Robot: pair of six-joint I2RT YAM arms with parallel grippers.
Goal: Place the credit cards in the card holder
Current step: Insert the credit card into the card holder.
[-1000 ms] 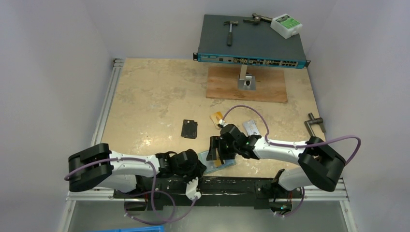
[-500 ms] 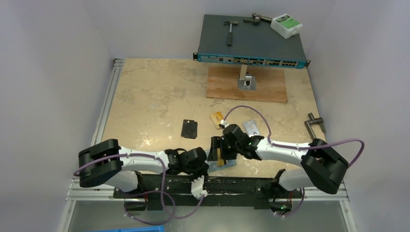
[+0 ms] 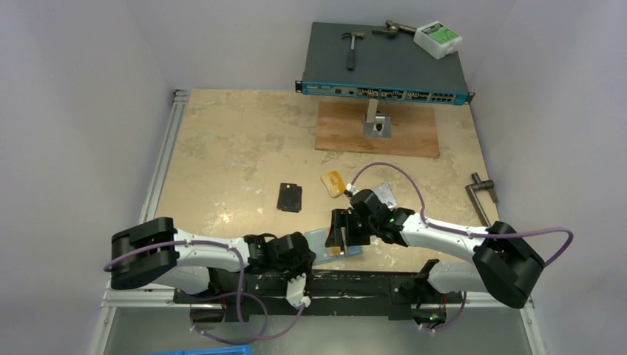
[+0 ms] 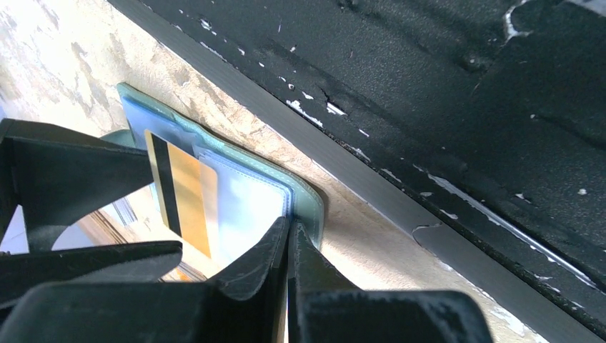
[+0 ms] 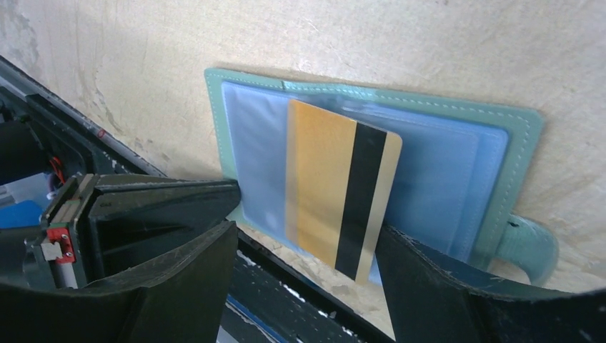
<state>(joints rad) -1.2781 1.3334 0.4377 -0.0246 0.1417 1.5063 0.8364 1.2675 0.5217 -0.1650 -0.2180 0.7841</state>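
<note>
Two hands at card holder (image 5: 321,86): left hand (image 4: 288,229) together at its edge, right hand (image 5: 311,225) apart around orange card (image 5: 321,179)

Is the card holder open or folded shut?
Open: the card holder lies spread, pale blue lining up, orange card across it.

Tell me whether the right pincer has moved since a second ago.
Yes. The right pincer shifted slightly right, away from the black cards.

In top view, card holder (image 3: 318,241) largely covered by right gripper (image 3: 341,237). In right wrist view, orange card (image 5: 336,186) lower corner visible beside right finger (image 5: 457,286); snap tab (image 5: 529,243) partly hidden. Markings on silver card (image 3: 384,194) too small to be read.
</note>
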